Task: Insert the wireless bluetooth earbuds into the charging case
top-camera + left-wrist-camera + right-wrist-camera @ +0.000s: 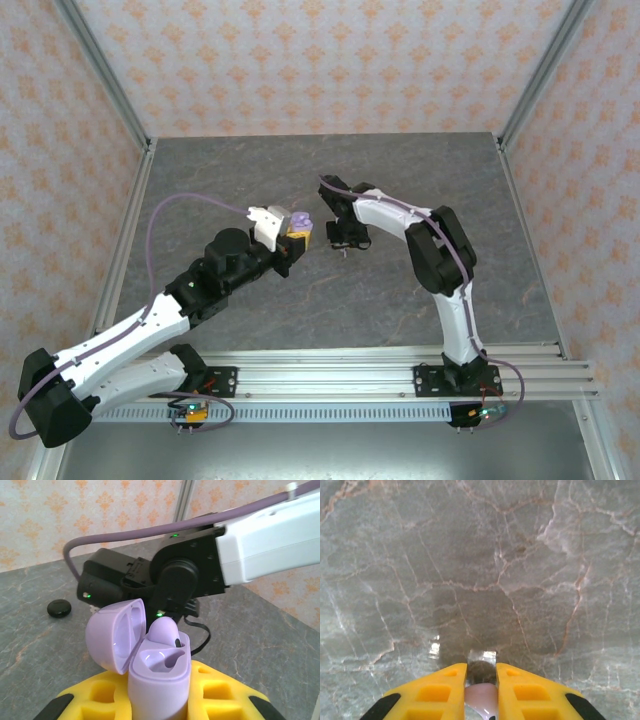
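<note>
The small pale lavender earbud [481,700] pinched in the right gripper [481,672] runs off the picture's bottom edge, as does the glossy lavender plastic charging case [159,680] at its base.

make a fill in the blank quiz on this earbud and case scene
1. The left claw holds the charging case with its lid ____.
2. One lavender earbud sits in the case; the other slot is ____.
3. The right claw pinches a second earbud between ____ fingers.
4. The small round disc on the table behind the case is ____.
Missing words: open; empty; yellow; black
</note>
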